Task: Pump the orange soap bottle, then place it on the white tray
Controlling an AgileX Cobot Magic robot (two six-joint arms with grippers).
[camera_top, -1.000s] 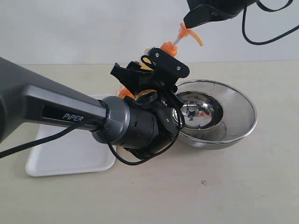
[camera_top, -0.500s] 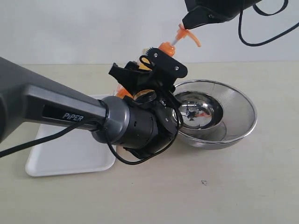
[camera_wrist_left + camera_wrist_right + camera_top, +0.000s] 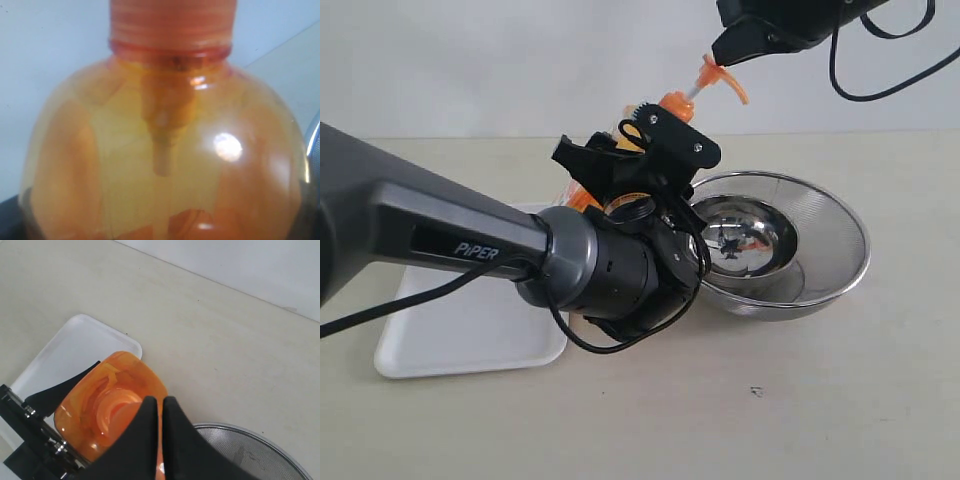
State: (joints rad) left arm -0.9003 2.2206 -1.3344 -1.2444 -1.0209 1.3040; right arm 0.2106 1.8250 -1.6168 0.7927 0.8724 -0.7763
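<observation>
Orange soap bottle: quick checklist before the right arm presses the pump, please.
1. Left gripper holds the orange soap bottle: ok, fingers on both sides of its body.
2. Right gripper closed for pressing: ok, its fingers are together.
3. Right gripper at the pump head: ok, tips at its top; firm contact cannot tell.
4. Bottle upright: not ok, it leans.
5. Spout over the steel bowl: cannot tell.
6. White tray free: ok where visible; the arm hides part.

a pale beige tabletop (image 3: 840, 400) meets a plain white wall (image 3: 470, 60) behind
</observation>
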